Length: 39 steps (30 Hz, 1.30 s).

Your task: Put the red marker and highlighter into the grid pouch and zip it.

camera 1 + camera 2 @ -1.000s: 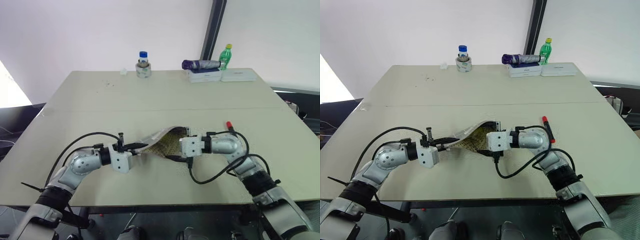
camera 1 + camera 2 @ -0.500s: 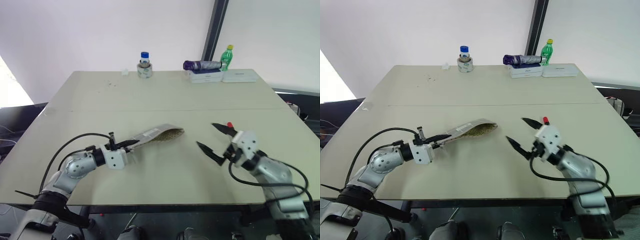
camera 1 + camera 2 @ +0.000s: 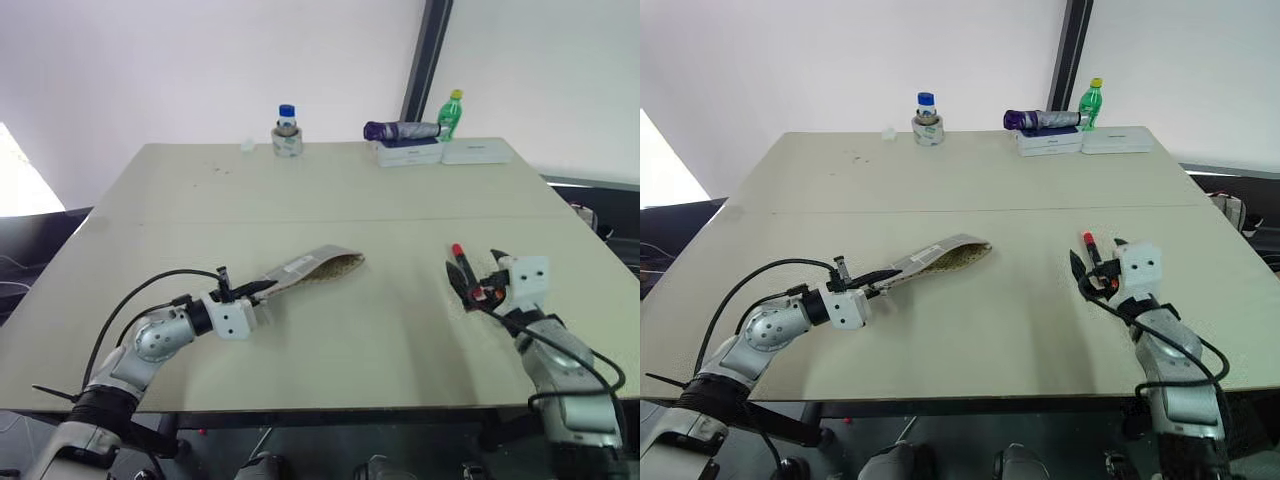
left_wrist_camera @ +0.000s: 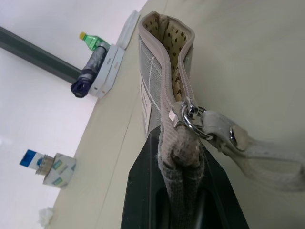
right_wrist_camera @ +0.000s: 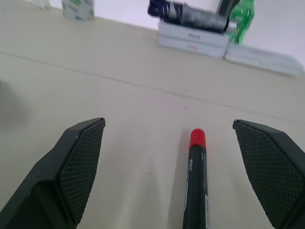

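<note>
**Right claw lines up on the red marker while the left holds the pouch**

The step in hand looks like the pickup of the red marker [image 5: 197, 186]. It lies on the table [image 3: 330, 190] toward the robot's right side, red cap pointing away from the robot, dark body toward it. The right claw [image 3: 1098, 275] stands wide, its 2 black fingers [image 5: 78, 162] either side of the marker without touching it, the marker sitting nearer the right-hand finger than the middle of the gap.

The left claw [image 3: 262, 290] is clamped on the zipper end of the grid pouch [image 3: 315, 267], just by the metal pull and its white strap. The pouch stretches away from that grip toward the table's middle, its far end gaping so the dotted lining shows. The highlighter cannot be made out; whether it is already inside is not clear.

The next move calls for the right claw to advance along the marker, centre on its body, and close. The marker then has to travel to the pouch's gaping end, well apart from it now
</note>
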Tool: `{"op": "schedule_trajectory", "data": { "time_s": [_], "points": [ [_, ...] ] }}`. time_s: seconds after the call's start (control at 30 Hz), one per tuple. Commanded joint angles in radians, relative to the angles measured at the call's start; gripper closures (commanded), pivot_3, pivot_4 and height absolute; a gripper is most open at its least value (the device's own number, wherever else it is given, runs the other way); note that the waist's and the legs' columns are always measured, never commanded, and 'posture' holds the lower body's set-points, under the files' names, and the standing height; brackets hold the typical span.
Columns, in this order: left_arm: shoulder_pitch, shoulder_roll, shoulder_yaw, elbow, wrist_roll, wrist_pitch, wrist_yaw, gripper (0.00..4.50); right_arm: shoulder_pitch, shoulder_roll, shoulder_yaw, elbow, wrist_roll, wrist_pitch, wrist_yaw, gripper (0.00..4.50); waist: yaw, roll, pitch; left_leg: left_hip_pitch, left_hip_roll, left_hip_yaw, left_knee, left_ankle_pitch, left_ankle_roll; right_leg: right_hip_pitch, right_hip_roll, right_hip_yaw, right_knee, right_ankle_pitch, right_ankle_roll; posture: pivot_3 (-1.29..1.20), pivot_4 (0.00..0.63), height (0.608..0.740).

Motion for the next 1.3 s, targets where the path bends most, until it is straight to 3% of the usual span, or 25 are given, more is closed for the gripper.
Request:
{"op": "schedule_trajectory", "data": {
  "time_s": [0.03,0.27,0.3,0.37,0.57,0.6,0.7,0.8,0.97,1.13,1.3],
  "points": [
    [0.004,0.006,0.018,-0.034,0.005,-0.008,0.018,4.5,-0.048,-0.029,-0.018,0.044,-0.007,0.083,-0.022,0.04,-0.001,0.0,0.0,0.0,0.0,0.001,0.0,0.0,0.0,0.0,0.0,0.0,0.0,0.0,0.0,0.0,0.15,0.74],
    [0.028,0.006,0.025,-0.054,0.02,0.001,0.039,4.5,-0.1,-0.067,-0.045,0.164,0.003,0.218,-0.032,0.04,-0.002,0.0,0.0,0.0,0.0,0.001,0.0,0.0,0.0,0.0,0.0,0.0,0.0,0.0,0.0,0.0,0.15,0.74],
    [0.029,0.005,0.024,-0.055,0.023,0.002,0.041,4.5,-0.104,-0.064,-0.045,0.17,0.022,0.258,-0.017,0.27,-0.004,0.0,0.0,0.0,0.0,0.001,0.0,0.0,0.0,0.0,0.0,0.0,0.0,0.0,0.0,0.0,0.15,0.74],
    [0.03,0.003,0.022,-0.055,0.026,0.003,0.046,4.5,-0.108,-0.065,-0.029,0.181,0.027,0.28,0.005,0.83,-0.004,0.0,0.0,0.0,0.0,0.001,0.0,0.0,0.0,0.0,0.0,0.0,0.0,0.0,0.0,0.0,0.15,0.74],
    [0.014,-0.001,0.014,-0.041,0.036,0.0,0.053,4.5,-0.127,-0.06,-0.026,0.219,0.006,0.241,0.014,3.98,-0.003,0.0,0.0,0.0,0.0,0.001,0.0,0.0,0.0,0.0,0.0,0.0,0.0,0.0,0.0,0.0,0.15,0.74],
    [0.011,-0.001,0.014,-0.039,0.035,-0.001,0.053,4.5,-0.13,-0.059,-0.032,0.22,0.009,0.219,0.02,4.1,-0.003,0.0,0.0,0.0,0.0,0.001,0.0,0.0,0.0,0.0,0.0,0.0,0.0,0.0,0.0,0.0,0.15,0.74],
    [0.007,0.0,0.012,-0.034,0.034,-0.005,0.053,4.5,-0.112,-0.073,-0.002,0.178,0.032,0.106,0.14,4.1,-0.004,0.0,0.0,0.0,0.0,0.001,0.0,0.0,0.0,0.0,0.0,0.0,0.0,0.0,0.0,0.0,0.15,0.74],
    [0.003,0.001,0.01,-0.027,0.035,-0.01,0.053,4.5,-0.069,-0.066,0.003,0.067,0.159,0.091,0.327,4.1,-0.004,0.0,0.0,0.0,0.0,0.001,-0.001,0.0,0.0,-0.001,0.0,0.0,0.0,0.0,0.0,0.0,0.15,0.74],
    [-0.008,-0.002,0.006,-0.011,0.035,-0.016,0.053,4.5,0.039,-0.152,0.084,-0.091,0.211,0.002,0.605,4.1,-0.001,0.0,0.0,0.0,0.0,0.001,-0.001,-0.001,0.001,0.0,0.0,0.0,0.0,0.0,0.0,0.0,0.15,0.74],
    [-0.021,-0.009,0.001,0.003,0.039,-0.024,0.054,4.5,0.052,-0.188,0.166,-0.145,0.17,-0.002,0.658,4.1,-0.003,0.0,0.0,0.0,0.0,0.0,0.0,-0.001,0.001,0.0,0.0,0.0,0.0,0.0,0.0,0.0,0.15,0.74],
    [-0.032,-0.016,-0.003,0.003,0.04,-0.026,0.049,4.5,-0.024,-0.204,0.268,-0.054,-0.024,-0.098,0.598,4.1,-0.002,0.0,0.0,0.0,0.0,0.0,0.001,-0.001,0.001,0.0,0.0,0.0,0.0,0.0,0.0,0.0,0.15,0.74]
  ]
}}
